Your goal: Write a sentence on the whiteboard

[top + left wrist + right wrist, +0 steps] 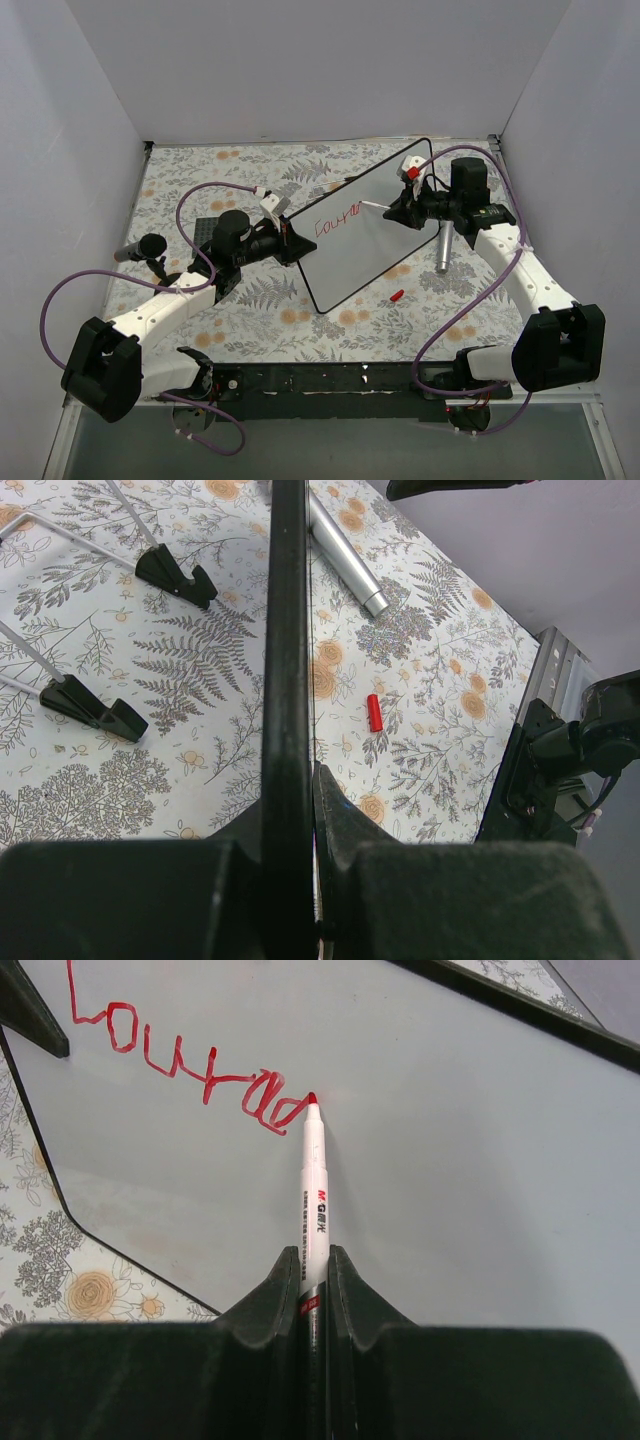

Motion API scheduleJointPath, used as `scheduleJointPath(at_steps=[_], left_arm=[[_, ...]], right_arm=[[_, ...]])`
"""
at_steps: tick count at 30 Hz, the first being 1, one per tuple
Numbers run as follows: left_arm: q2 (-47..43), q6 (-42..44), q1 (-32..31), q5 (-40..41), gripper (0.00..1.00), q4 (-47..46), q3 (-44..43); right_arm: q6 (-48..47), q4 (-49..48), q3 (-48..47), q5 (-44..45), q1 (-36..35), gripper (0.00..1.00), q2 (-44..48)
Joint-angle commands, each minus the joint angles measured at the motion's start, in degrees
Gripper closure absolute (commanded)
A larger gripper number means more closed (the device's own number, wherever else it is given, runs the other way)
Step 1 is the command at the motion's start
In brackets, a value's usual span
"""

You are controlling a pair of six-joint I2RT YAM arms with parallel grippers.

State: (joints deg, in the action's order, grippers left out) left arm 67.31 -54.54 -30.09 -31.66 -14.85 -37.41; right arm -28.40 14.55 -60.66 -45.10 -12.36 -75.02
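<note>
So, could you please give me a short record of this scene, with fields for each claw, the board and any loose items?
left claw: shut on the black rim of the whiteboard
right claw: shut on the marker, red tip at the whiteboard
sentence: red handwriting, reads roughly "coura" plus loops
loose on table: red cap, silver cylinder

We find the board (385, 245) slanting across mid-table, its left edge clamped by the left gripper (293, 243), the right gripper (393, 210) pinching a marker (314, 1190) against its face. Just right of it lie a silver cylinder (443, 252) and a red cap (396, 296); the tablecloth (300, 335) nearer us lies open.
</note>
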Motion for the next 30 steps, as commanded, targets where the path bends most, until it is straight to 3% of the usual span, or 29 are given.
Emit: scheduleJointPath(at_steps=[1, 30], left_arm=[[-0.25, 3.22, -0.59, -2.71, 1.0, 0.79, -1.79], [0.1, 3.48, -0.59, -2.79, 1.0, 0.53, -2.32]], right_arm=[[0.28, -2.77, -2.01, 1.77, 0.23, 0.99, 0.32], [-5.35, 2.33, 7.58, 2.47, -0.65, 0.99, 3.31]])
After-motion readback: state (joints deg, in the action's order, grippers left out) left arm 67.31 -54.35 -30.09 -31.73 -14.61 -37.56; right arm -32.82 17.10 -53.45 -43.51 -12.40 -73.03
